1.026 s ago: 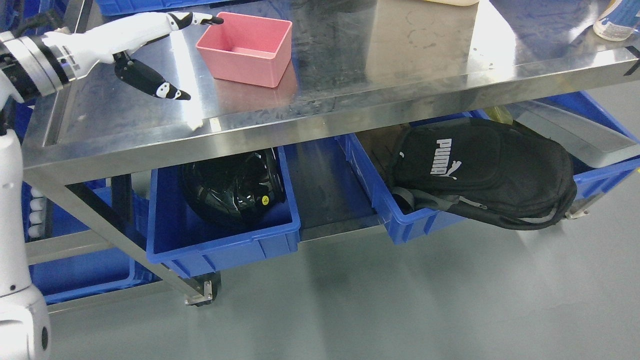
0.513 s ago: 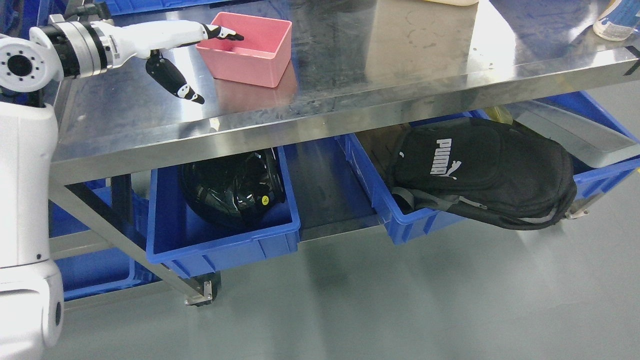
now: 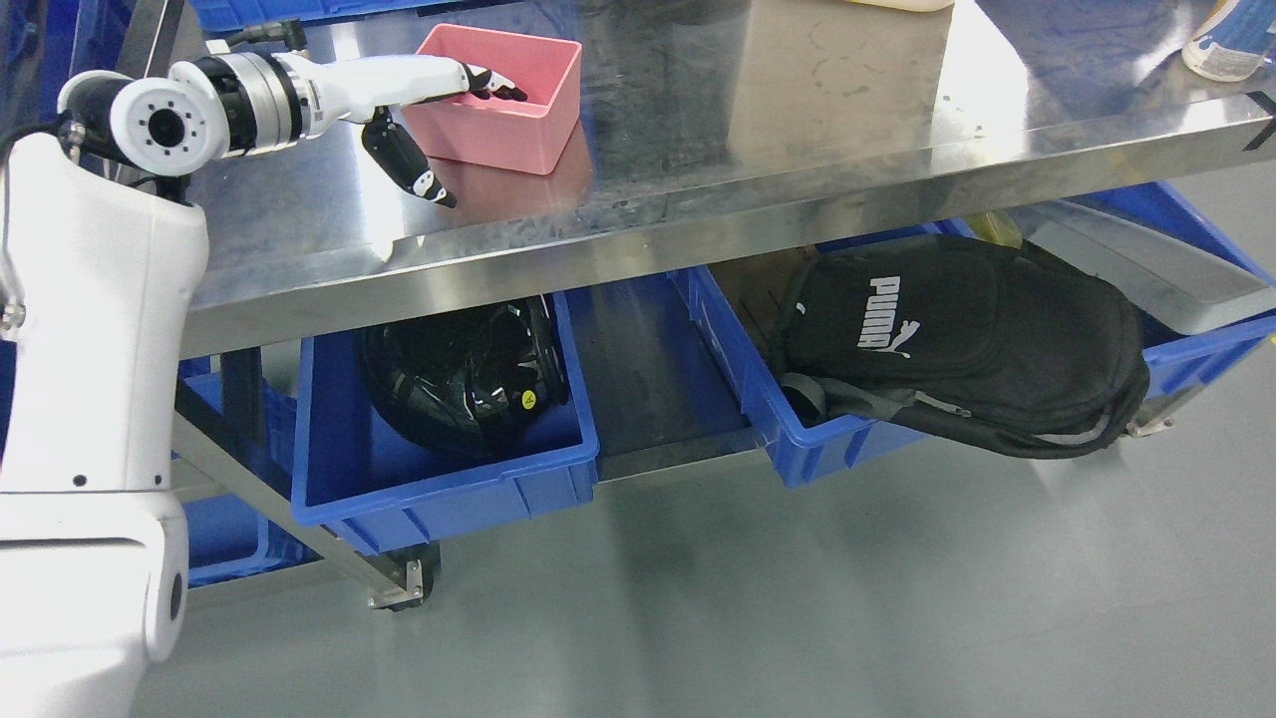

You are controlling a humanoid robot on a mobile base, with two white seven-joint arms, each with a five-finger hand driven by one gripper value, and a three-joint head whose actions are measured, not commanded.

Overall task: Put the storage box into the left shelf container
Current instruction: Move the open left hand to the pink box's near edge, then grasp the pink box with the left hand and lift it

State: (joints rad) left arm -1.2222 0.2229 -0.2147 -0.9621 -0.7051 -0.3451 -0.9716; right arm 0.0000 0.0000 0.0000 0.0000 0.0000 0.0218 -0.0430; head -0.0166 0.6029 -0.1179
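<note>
A pink open storage box stands on the steel table top at the upper left. My left hand is at the box's left wall: its fingers reach over the rim into the box, and its thumb hangs outside below the wall. The hand is spread and has not closed on the box. On the shelf below, the left blue bin holds a black helmet.
A second blue bin at the right holds a black Puma backpack. More blue bins stand at the lower left behind the table leg. A bottle stands at the table's far right. Grey floor lies below.
My left arm has swung right across the table. The fingers went from just left of the box's rim to over the rim and into the box; the thumb came beside its left wall.
</note>
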